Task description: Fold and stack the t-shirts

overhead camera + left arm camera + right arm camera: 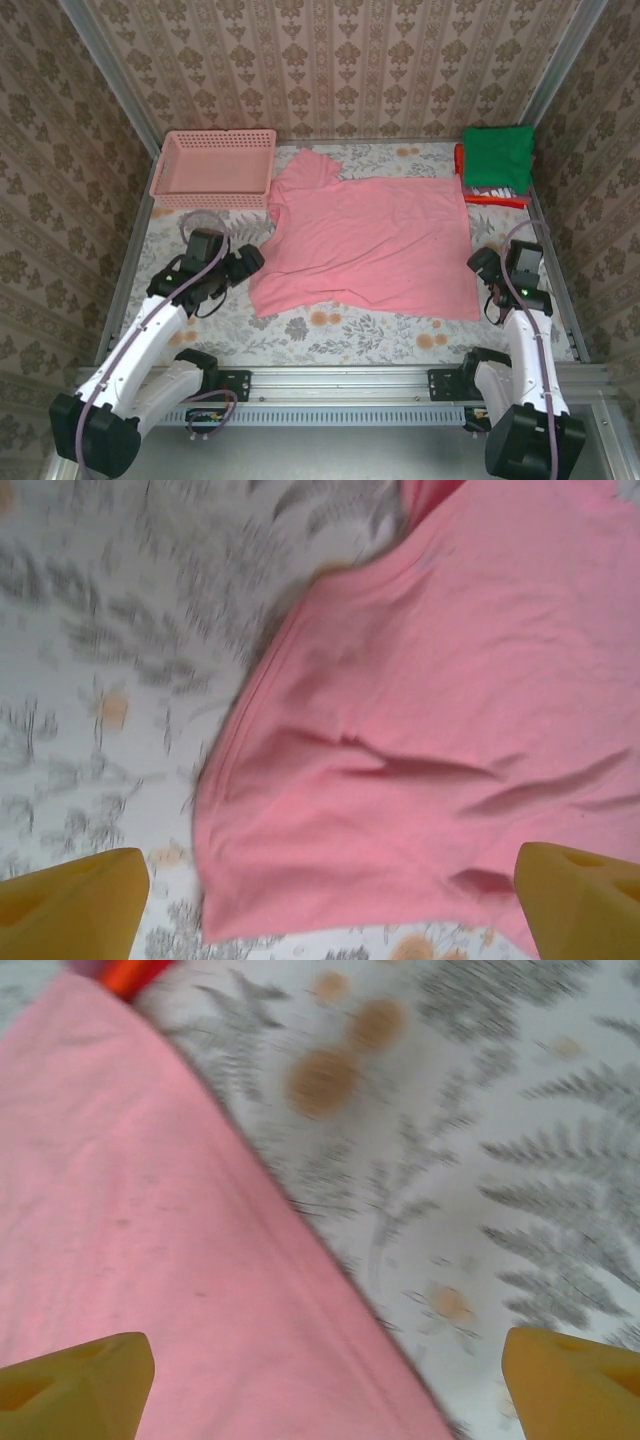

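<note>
While left claw (246, 262), right claw (482, 265) gape, pink shirt (370, 240) lies beside basket (212, 192), seemingly touching.

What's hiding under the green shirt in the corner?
A white layer and a red layer peek out beneath the green shirt. The green shirt covers the rest of them, so anything else in the pile stays hidden.

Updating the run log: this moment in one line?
salmon-pink cloth t-shirt: spread out | left hand: open, over its near-left corner | right hand: open, over its right edge | folded green t-shirt: far-right stack
</note>
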{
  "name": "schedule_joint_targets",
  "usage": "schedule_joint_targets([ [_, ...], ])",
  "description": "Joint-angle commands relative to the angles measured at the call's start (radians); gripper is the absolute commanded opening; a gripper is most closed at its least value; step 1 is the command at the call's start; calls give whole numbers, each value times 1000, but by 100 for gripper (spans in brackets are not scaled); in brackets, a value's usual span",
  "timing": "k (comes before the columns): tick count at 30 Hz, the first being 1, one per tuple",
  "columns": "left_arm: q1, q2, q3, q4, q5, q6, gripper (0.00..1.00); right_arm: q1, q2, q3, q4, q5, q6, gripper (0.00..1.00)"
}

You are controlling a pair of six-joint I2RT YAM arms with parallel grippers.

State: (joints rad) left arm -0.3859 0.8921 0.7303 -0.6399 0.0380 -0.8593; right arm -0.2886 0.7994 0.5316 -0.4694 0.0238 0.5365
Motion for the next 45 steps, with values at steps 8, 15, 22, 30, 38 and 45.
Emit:
schedule_joint_targets([
  [8,-62,436,206,353,-82,232,98,431,351,184,244,88,-57,93],
  [15,-62,794,509,435,-65,272,94,544,522,274,281,88,-37,94],
  [22,-40,1068,778,443,-46,224,94,547,530,271,281,106,-37,94],
  [30,42,1199,909,394,-109,206,95,547,522,255,269,122,-45,94],
  [38,75,1194,916,379,-101,217,96,548,529,243,275,120,-33,94],
  [45,1,1097,833,430,-129,292,97,547,572,262,284,91,-29,94],
])
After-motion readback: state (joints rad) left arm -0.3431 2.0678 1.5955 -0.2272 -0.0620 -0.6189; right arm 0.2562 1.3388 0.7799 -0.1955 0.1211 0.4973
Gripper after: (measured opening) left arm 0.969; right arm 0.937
